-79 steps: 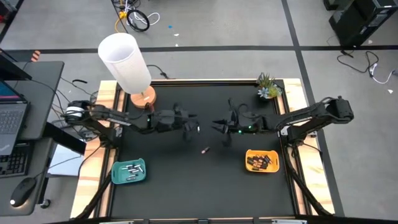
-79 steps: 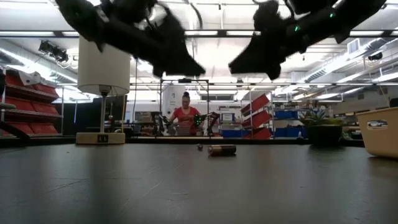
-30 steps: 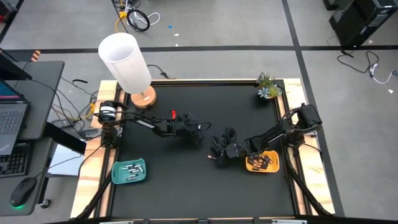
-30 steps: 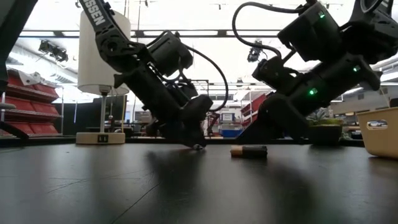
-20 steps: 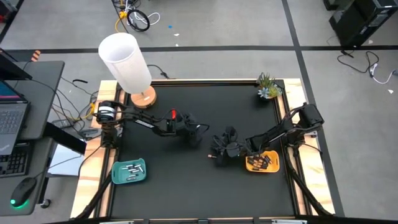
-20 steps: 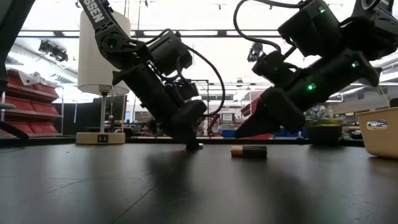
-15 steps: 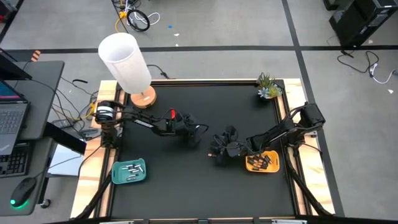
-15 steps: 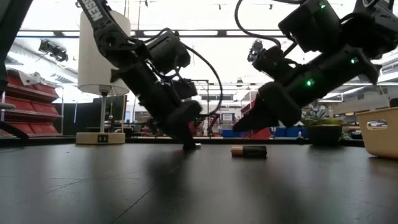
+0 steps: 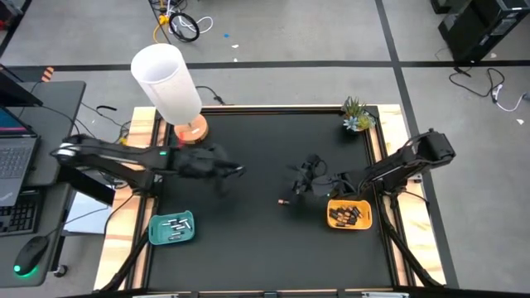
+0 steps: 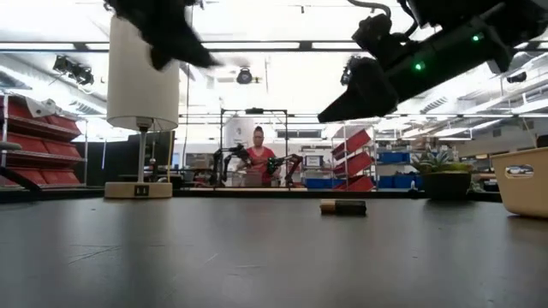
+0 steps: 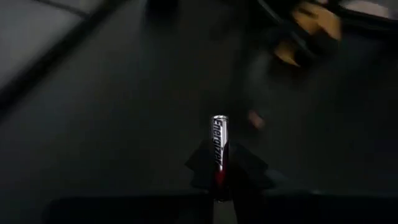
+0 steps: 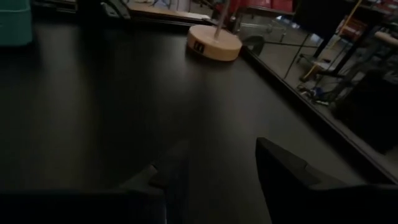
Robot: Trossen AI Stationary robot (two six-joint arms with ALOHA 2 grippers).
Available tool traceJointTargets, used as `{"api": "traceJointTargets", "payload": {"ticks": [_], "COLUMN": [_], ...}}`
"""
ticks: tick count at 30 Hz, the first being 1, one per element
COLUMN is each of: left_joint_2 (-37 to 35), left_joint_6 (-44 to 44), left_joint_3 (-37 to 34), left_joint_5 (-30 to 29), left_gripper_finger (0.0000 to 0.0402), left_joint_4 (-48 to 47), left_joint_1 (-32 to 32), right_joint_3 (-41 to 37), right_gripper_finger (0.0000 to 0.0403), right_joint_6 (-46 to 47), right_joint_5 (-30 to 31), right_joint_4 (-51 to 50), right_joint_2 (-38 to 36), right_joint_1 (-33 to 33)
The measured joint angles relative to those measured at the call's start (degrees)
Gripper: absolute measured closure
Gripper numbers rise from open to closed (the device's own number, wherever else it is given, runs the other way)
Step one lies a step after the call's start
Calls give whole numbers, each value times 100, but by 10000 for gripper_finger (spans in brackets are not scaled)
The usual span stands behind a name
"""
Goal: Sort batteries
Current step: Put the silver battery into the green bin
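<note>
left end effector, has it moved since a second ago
Yes. The left end effector, shut on a silver battery, has lifted and pulled back toward the lamp.

I'm working in a robotics lab: beyond my bench [image 10: 257, 257] I see red storage shelves [image 10: 43, 145], strip ceiling lights [image 10: 257, 44], another robot rig [image 10: 224, 158] and a person [image 10: 259, 158].

My two arms are dark, almost black, built of slim jointed links with black cables looping loose near the wrists. My right arm [image 9: 397, 170] carries small green lights, and my left arm [image 9: 116, 157] shows one too. My right gripper [image 12: 217, 171] ends in two flat, angular dark fingers.
</note>
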Motion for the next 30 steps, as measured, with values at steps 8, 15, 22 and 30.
{"api": "traceJointTargets", "payload": {"ticks": [8, 15, 22, 30], "left_joint_2": [-1097, -970, -700, -12], "left_joint_6": [-3072, -4811, -5711, -5875], "left_joint_3": [-6, -763, -1881, -2930], "left_joint_5": [575, 821, 956, 714], "left_gripper_finger": [368, 368, 368, 369], "left_joint_4": [-3498, -3397, -2011, -237], "left_joint_1": [-1979, -3695, -4514, -4668], "right_joint_3": [0, 0, 0, 0], "right_gripper_finger": [234, 234, 234, 234], "right_joint_6": [-131, -69, 19, 22], "right_joint_5": [-4, -9, -24, -26], "right_joint_4": [-108, -123, -116, -107], "right_joint_2": [-166, -166, -166, -164], "right_joint_1": [-152, -198, -245, -263]}}
